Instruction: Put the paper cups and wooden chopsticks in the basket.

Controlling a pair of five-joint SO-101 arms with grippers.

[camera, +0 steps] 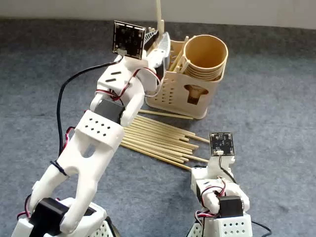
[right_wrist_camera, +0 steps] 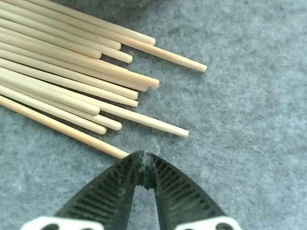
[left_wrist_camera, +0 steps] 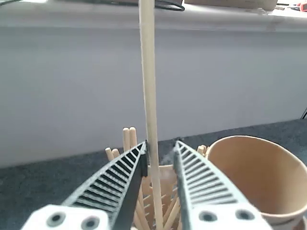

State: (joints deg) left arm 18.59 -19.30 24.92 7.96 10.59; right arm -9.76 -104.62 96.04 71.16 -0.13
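Pale wooden chopstick (left_wrist_camera: 147, 72) upright over the cream basket (camera: 173, 94).
Left claw (left_wrist_camera: 160, 143) slightly apart around it; tan paper cups (camera: 205, 54) nested inside; right claw (right_wrist_camera: 144, 165) pinched together, loose chopsticks (right_wrist_camera: 62, 81) lying before the basket.

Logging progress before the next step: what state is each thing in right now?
left gripper: open, straddling the upright chopstick
upright chopstick: vertical, reaching down into the basket
right gripper: shut, beside the loose chopsticks
paper cups: stacked, inside basket
basket: upright, partly filled
loose chopsticks: lying flat on table
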